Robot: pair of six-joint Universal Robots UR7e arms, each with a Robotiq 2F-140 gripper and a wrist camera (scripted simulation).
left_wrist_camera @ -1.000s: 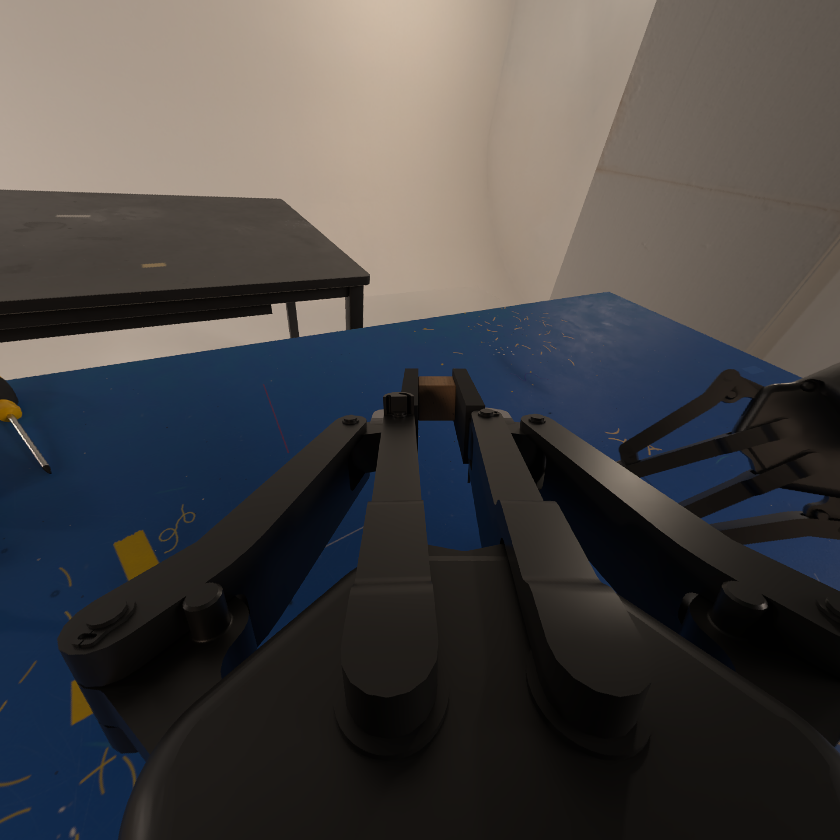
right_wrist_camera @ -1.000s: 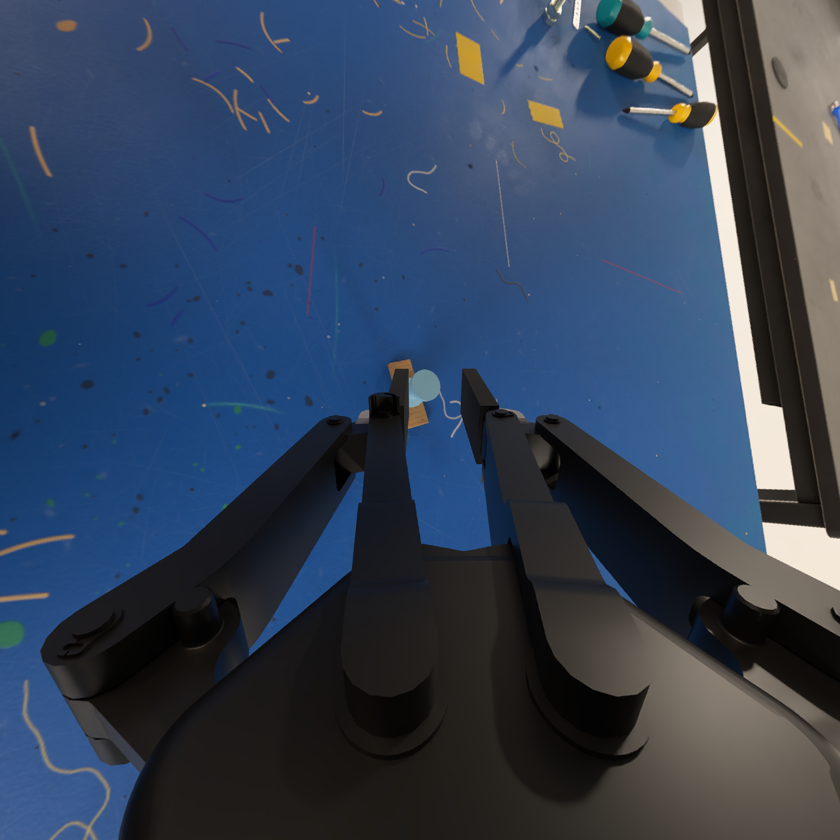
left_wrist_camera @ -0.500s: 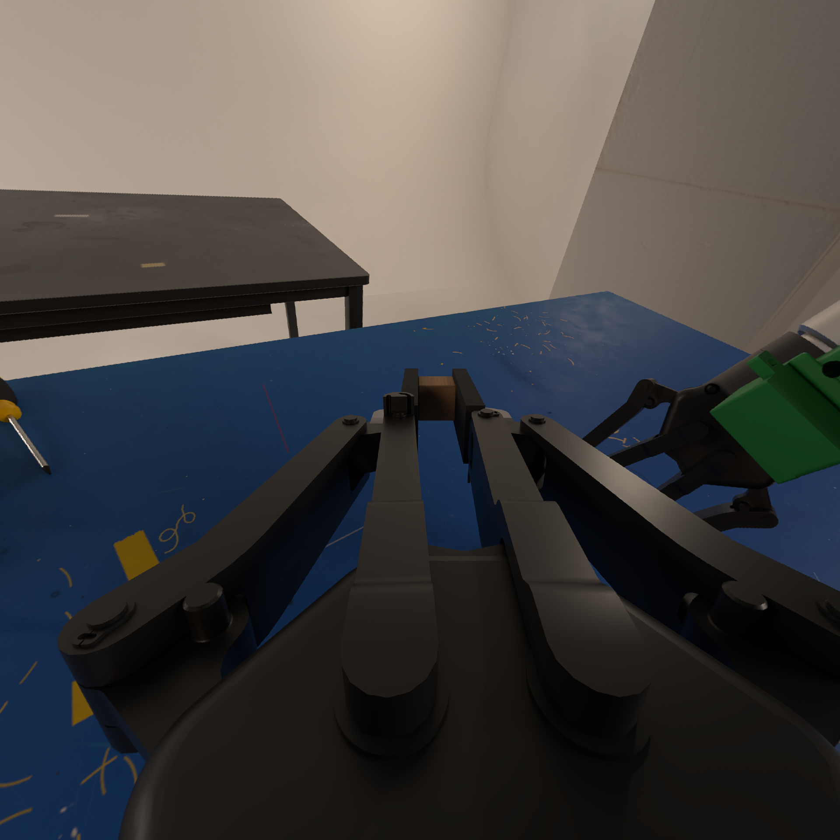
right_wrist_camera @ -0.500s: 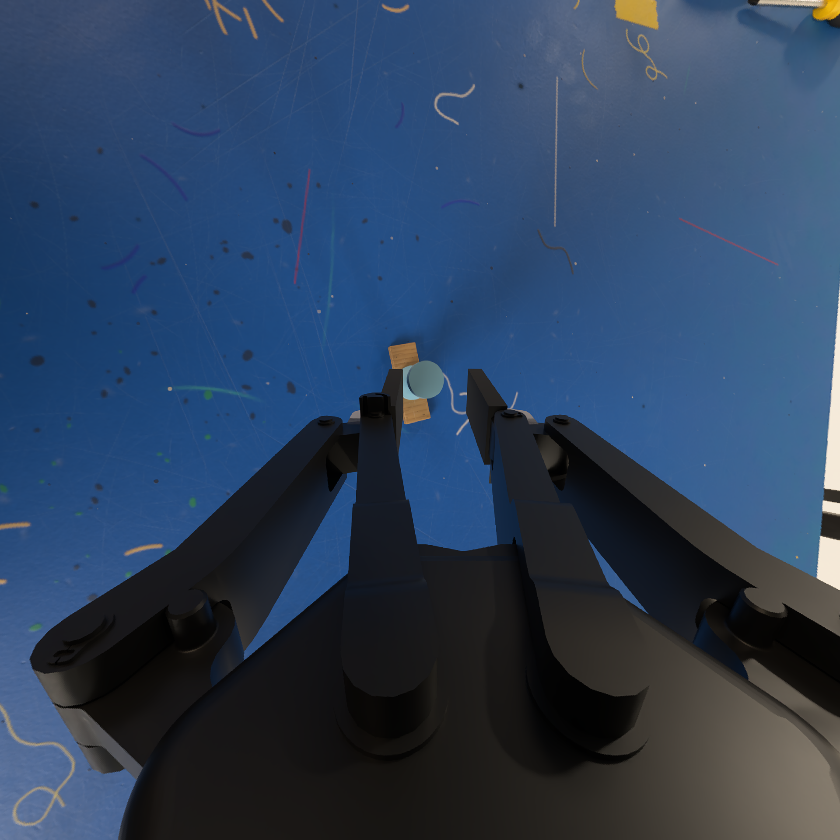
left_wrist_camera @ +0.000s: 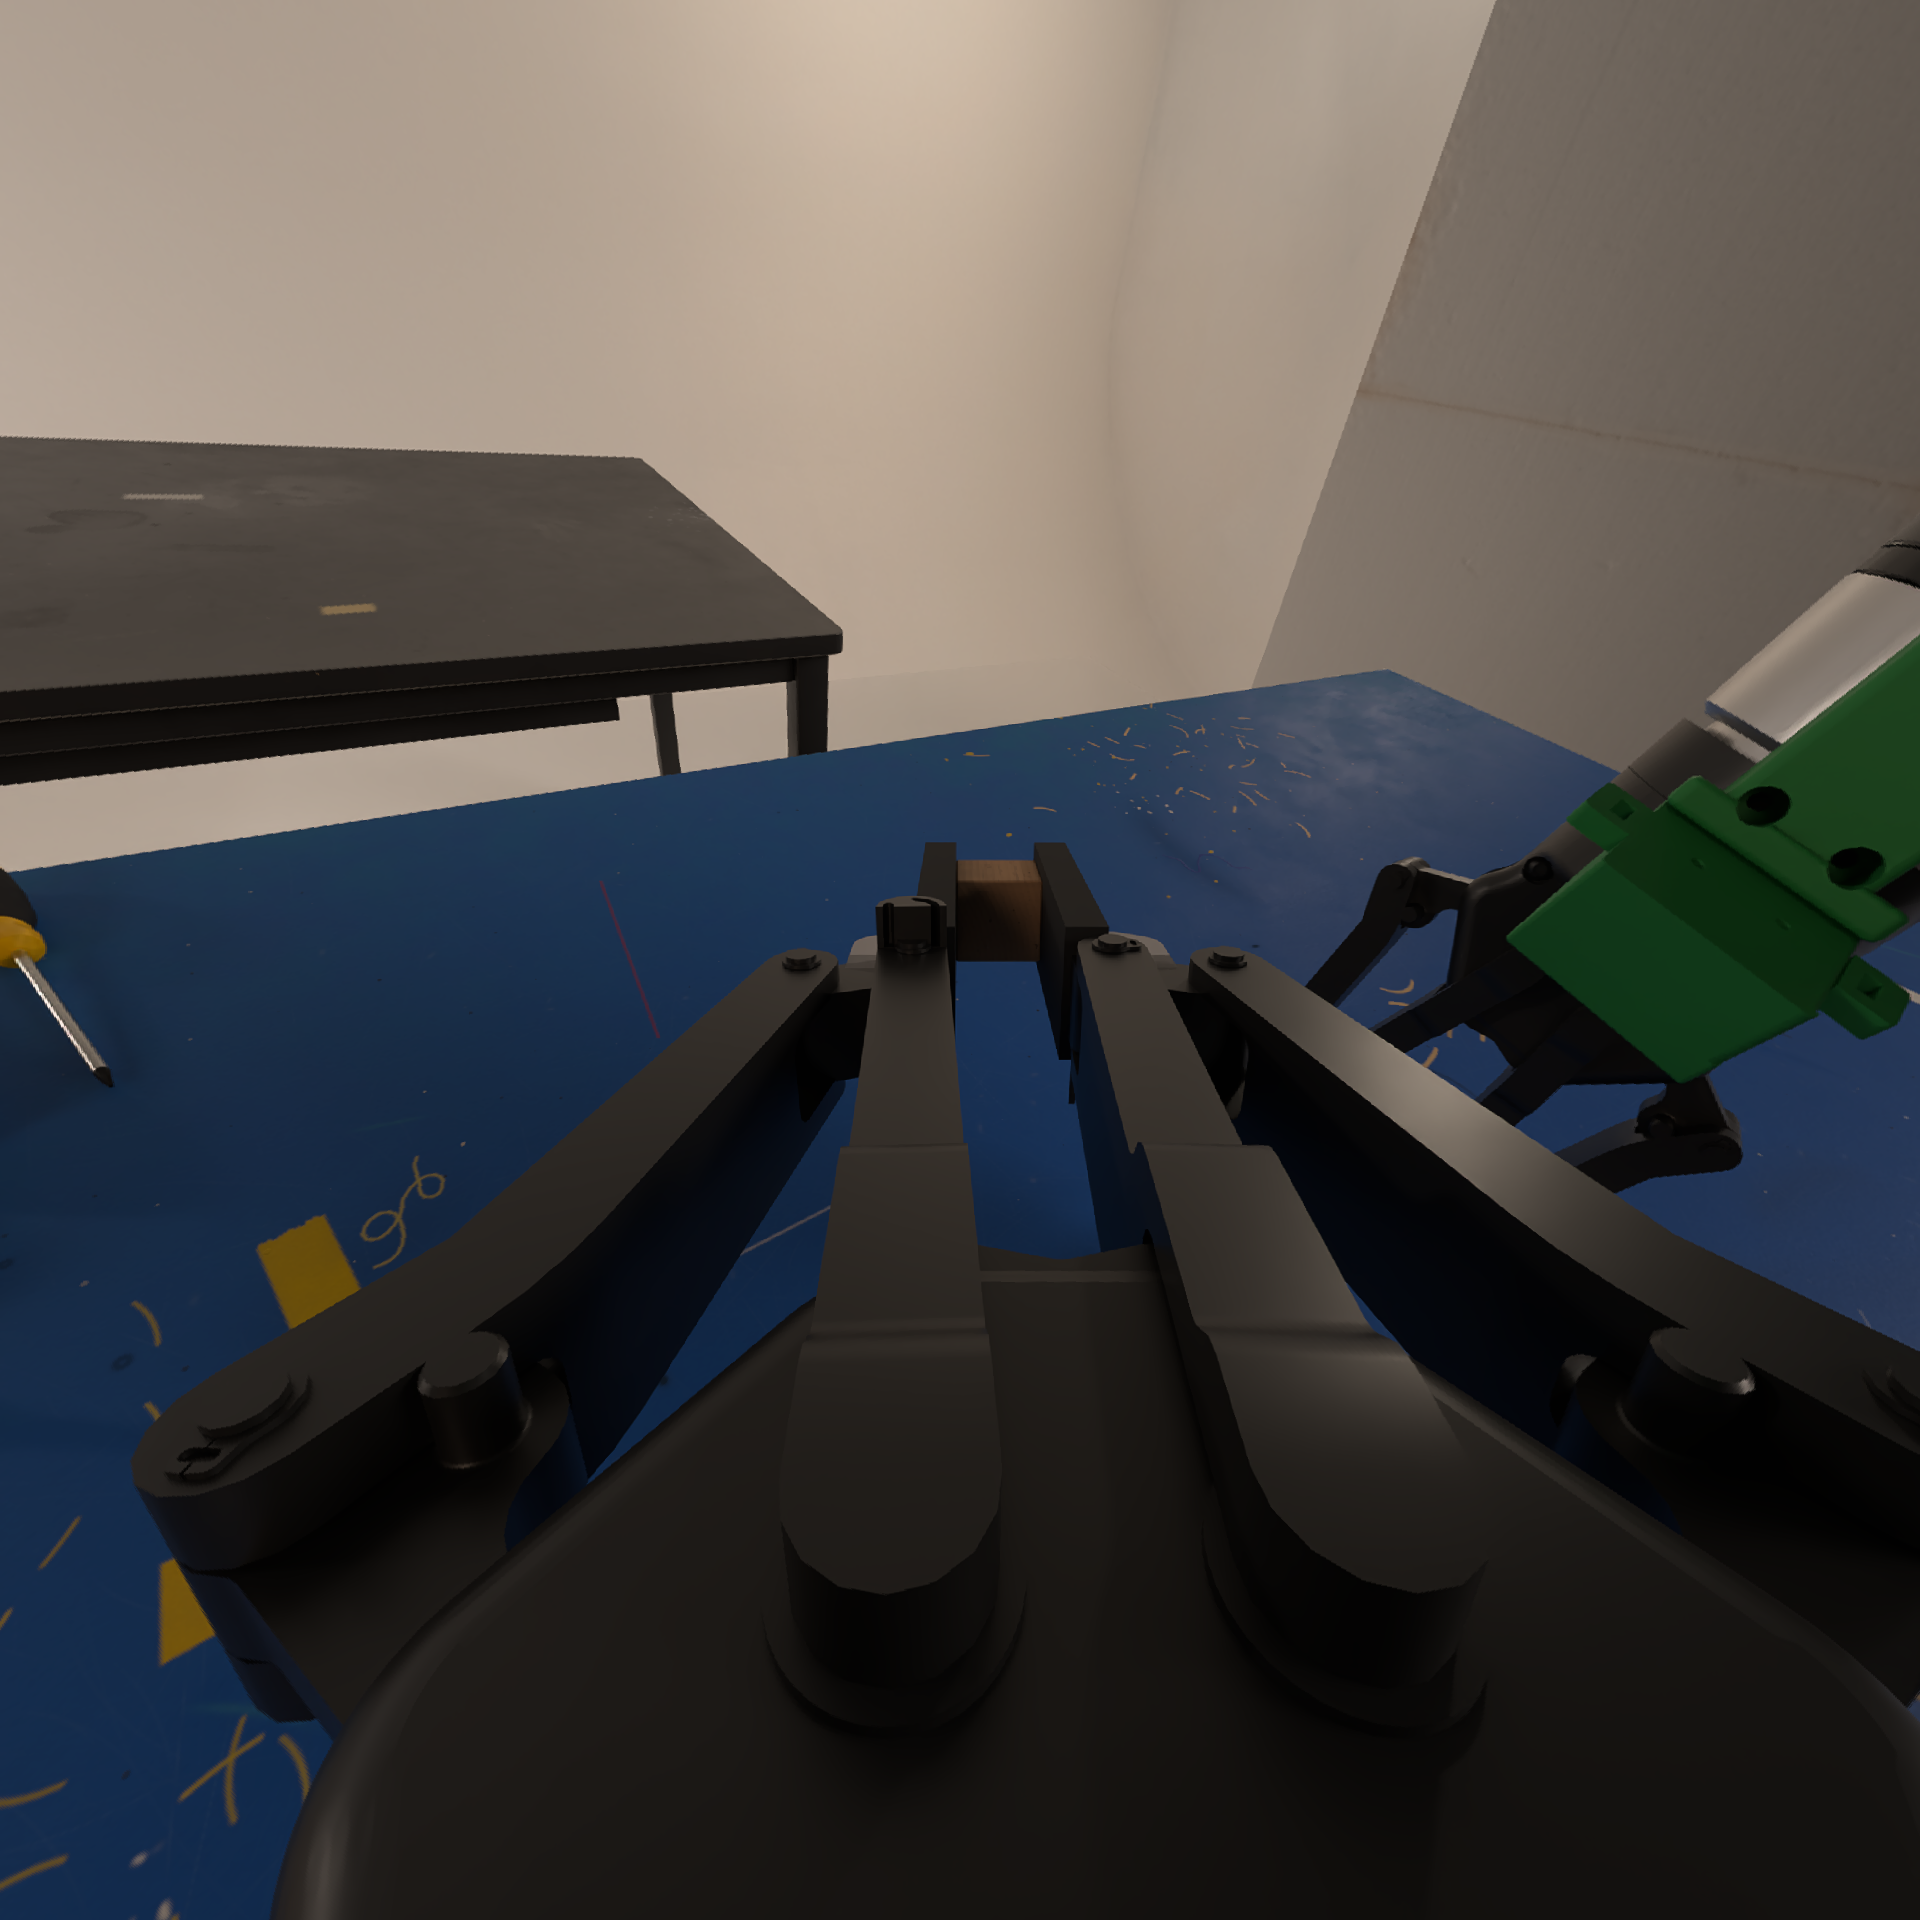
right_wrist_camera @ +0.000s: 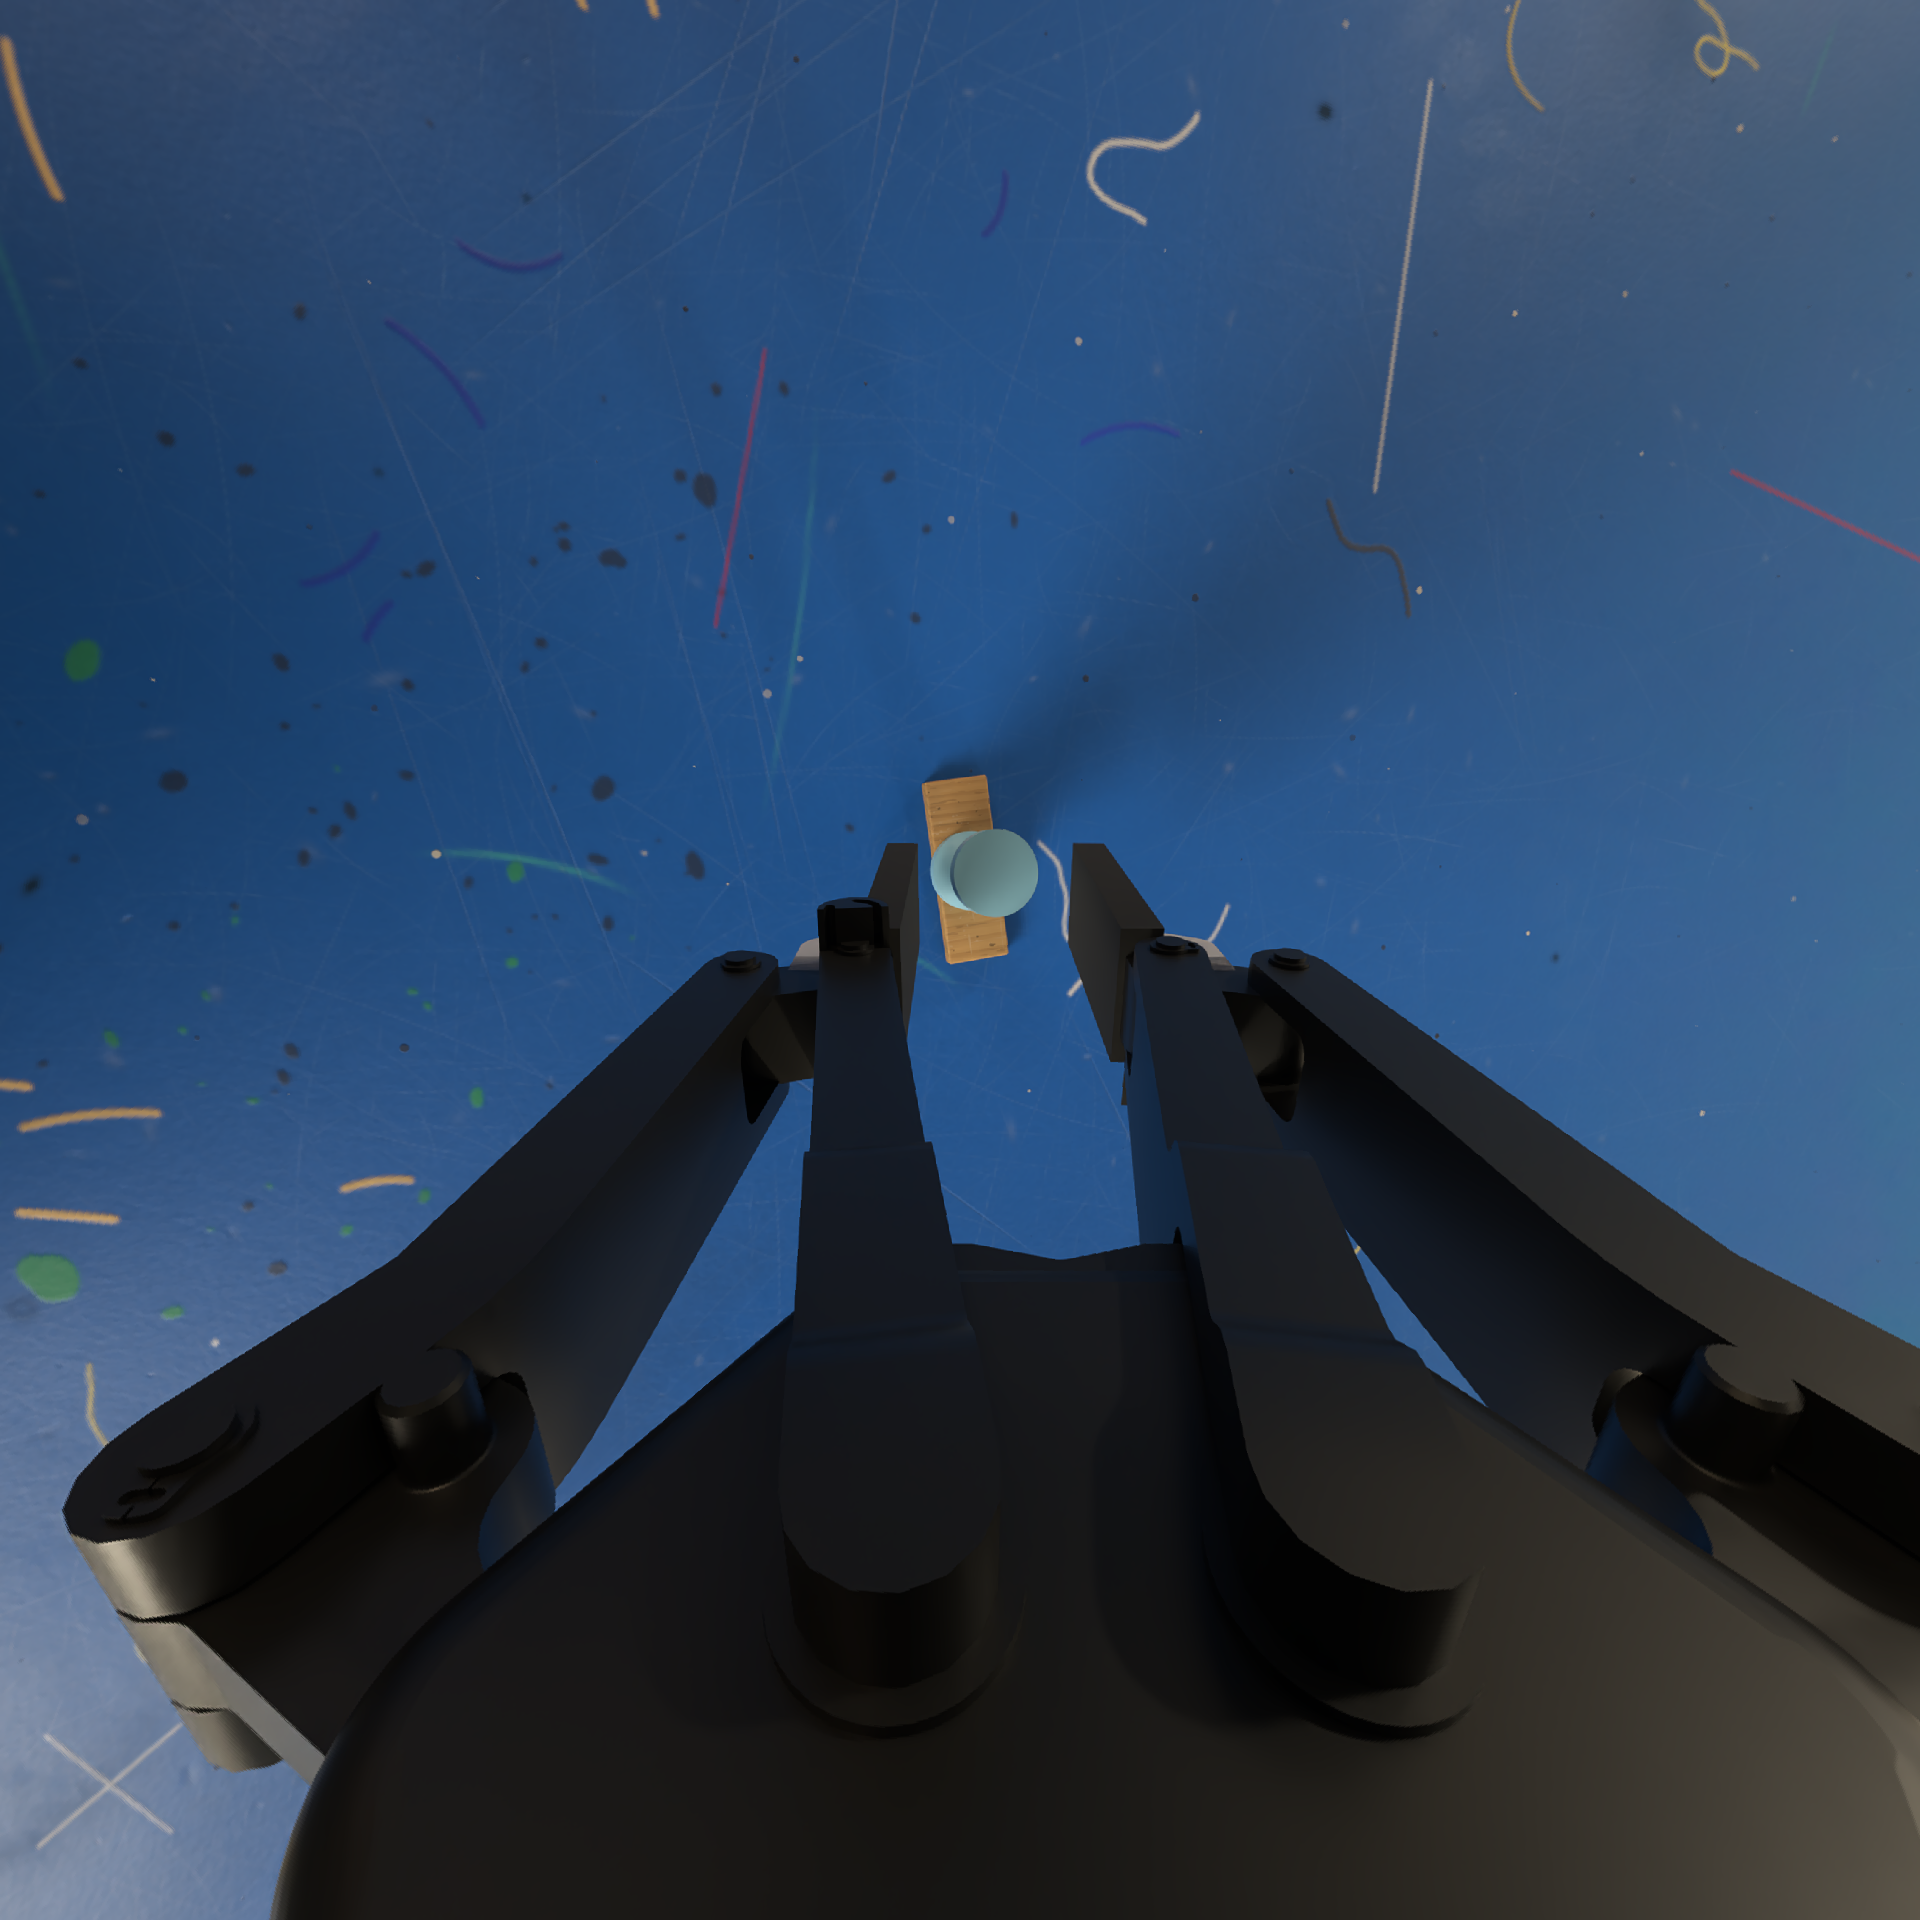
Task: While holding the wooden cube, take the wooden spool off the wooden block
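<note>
My left gripper (left_wrist_camera: 997, 883) is shut on a small brown wooden cube (left_wrist_camera: 997, 906) and holds it above the blue table (left_wrist_camera: 416, 987). In the right wrist view a pale blue spool (right_wrist_camera: 987, 873) stands on a flat light wooden block (right_wrist_camera: 961, 810) that lies on the table (right_wrist_camera: 1351, 831). My right gripper (right_wrist_camera: 995, 883) points down over them, open, with the spool between its fingertips and apart from both. The right gripper's fingers (left_wrist_camera: 1455, 997) and green wrist mount also show at the right of the left wrist view.
A yellow-handled screwdriver (left_wrist_camera: 52, 987) lies at the table's left edge. A black table (left_wrist_camera: 364, 582) stands beyond the far edge. Yellow tape patches (left_wrist_camera: 307, 1268) and scattered marks cover the blue top.
My right gripper has come down closer to the spool and block, which now sit between its fingertips. In the left wrist view the right arm has moved further in. The left gripper has not moved.
</note>
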